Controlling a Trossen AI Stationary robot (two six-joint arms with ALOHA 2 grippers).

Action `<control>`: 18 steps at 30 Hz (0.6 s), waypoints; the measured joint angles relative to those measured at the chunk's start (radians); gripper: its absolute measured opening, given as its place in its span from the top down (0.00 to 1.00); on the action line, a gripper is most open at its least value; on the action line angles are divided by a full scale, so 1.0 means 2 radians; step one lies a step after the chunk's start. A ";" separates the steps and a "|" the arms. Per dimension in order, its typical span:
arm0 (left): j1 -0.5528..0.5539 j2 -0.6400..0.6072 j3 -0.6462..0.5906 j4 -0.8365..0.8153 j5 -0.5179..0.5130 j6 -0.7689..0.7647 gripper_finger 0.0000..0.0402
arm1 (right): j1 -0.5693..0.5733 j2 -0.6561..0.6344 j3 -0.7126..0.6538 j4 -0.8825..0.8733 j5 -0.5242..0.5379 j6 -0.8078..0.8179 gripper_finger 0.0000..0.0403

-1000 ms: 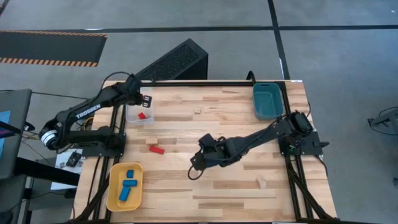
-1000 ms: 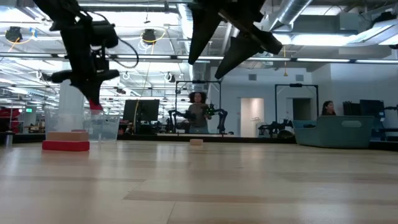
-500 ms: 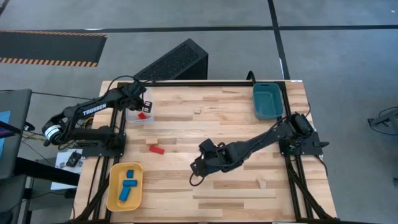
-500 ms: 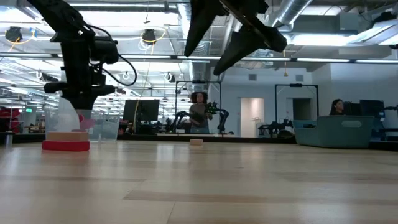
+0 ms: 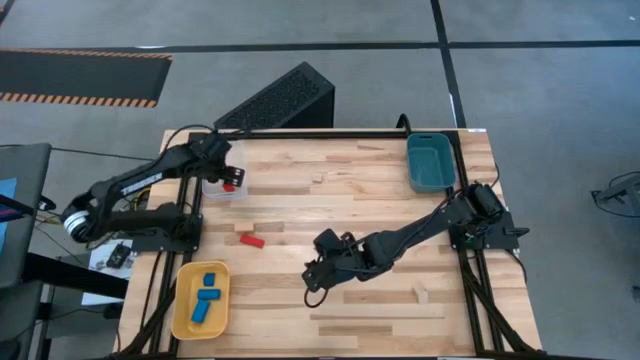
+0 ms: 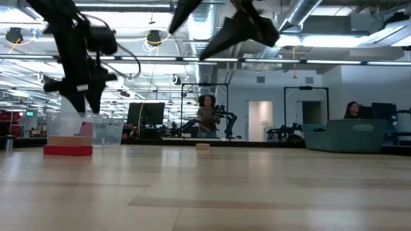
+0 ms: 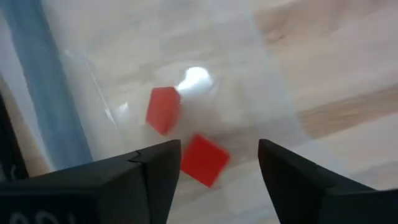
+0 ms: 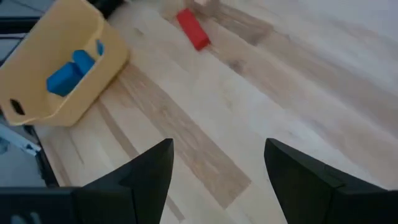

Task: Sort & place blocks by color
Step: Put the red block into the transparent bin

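Wooden plank surface (image 5: 360,190) carrying three trays. Left claw (image 7: 217,165), jaws parted and empty, hovers over the clear tray (image 5: 214,188); two red blocks (image 7: 163,109) lie loose inside it, both tilted cornerwise. One second earlier a red block was pinched in this claw above the tray. Right claw (image 8: 217,174), spread wide and empty, hangs beyond the long red block (image 5: 251,240), which lies between the clear tray and the yellow tray (image 5: 182,300), its long axis slanting toward the surface's middle. Blue blocks (image 5: 207,293) rest in the yellow tray.
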 joint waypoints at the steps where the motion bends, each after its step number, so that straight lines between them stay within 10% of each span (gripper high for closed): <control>1: -0.006 -0.017 0.004 -0.008 -0.005 -0.008 0.49 | 0.000 0.000 0.000 0.012 0.007 -0.021 0.32; 9: -0.068 -0.170 0.063 -0.049 -0.010 -0.057 0.50 | -0.027 0.067 -0.001 0.239 -0.004 -0.311 0.32; 18: -0.172 -0.284 0.075 -0.093 0.002 -0.066 0.55 | -0.080 0.174 0.069 0.283 -0.015 -0.370 0.32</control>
